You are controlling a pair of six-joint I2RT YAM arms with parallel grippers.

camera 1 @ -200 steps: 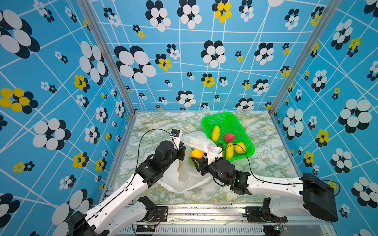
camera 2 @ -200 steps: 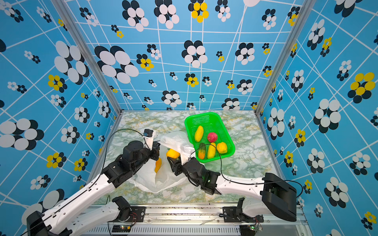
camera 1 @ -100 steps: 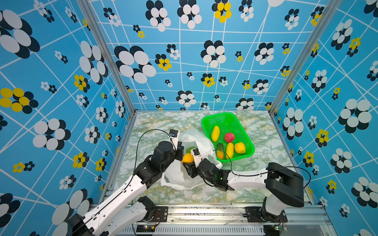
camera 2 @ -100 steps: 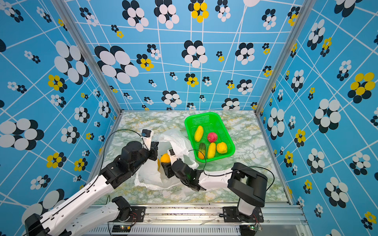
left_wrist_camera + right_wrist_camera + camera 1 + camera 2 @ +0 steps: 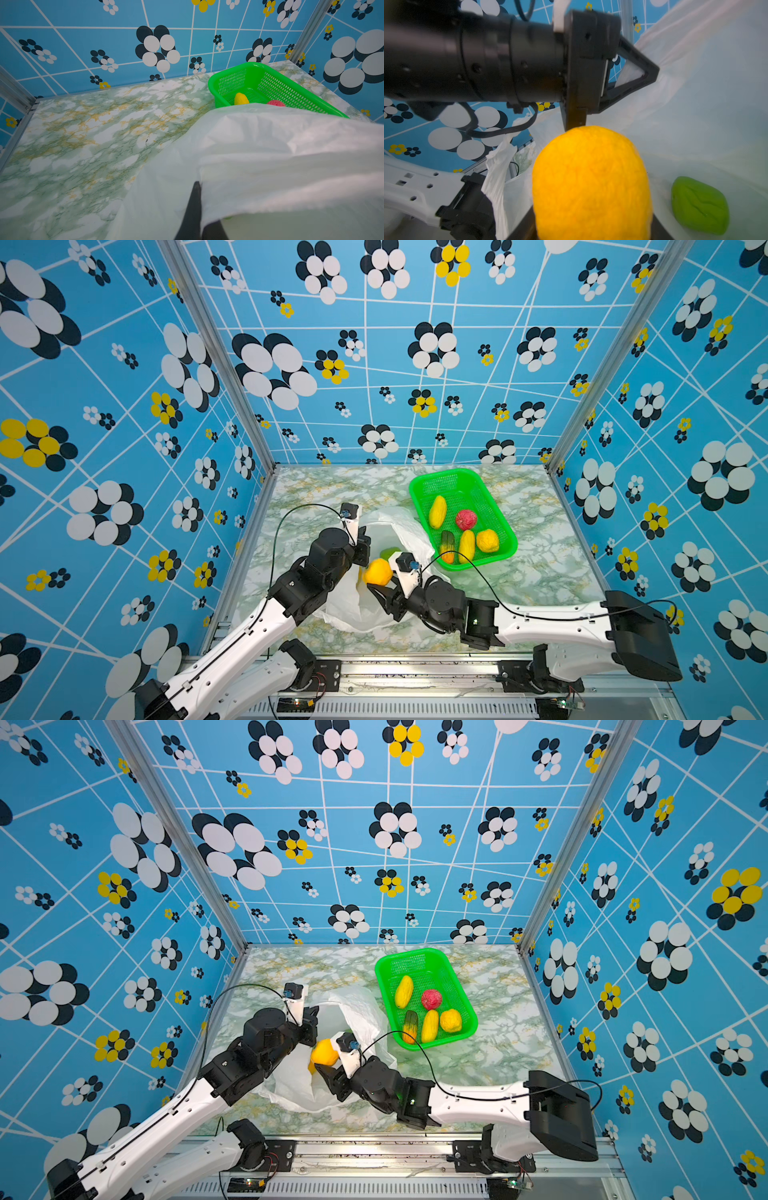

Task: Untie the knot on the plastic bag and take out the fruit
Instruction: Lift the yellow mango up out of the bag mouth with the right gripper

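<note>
The white plastic bag (image 5: 353, 605) lies open on the marble table, left of the basket. My left gripper (image 5: 365, 551) is shut on the bag's rim (image 5: 270, 155) and holds the mouth up; its black fingertips (image 5: 197, 187) pinch the film. My right gripper (image 5: 376, 580) is shut on a yellow-orange round fruit (image 5: 377, 571), (image 5: 591, 182), held over the bag's mouth, close to the left gripper (image 5: 652, 72). A green fruit (image 5: 699, 205) lies inside the bag. The knot is out of view.
The green mesh basket (image 5: 419, 481) stands at the back right with several fruit in it, among them a yellow long one (image 5: 437, 512) and a red ball (image 5: 465, 519). Blue patterned walls enclose the table on three sides.
My right gripper has carried the yellow-orange fruit leftward and toward the front edge, over the bag's mouth. The left gripper still holds the bag's rim in about the same place.
</note>
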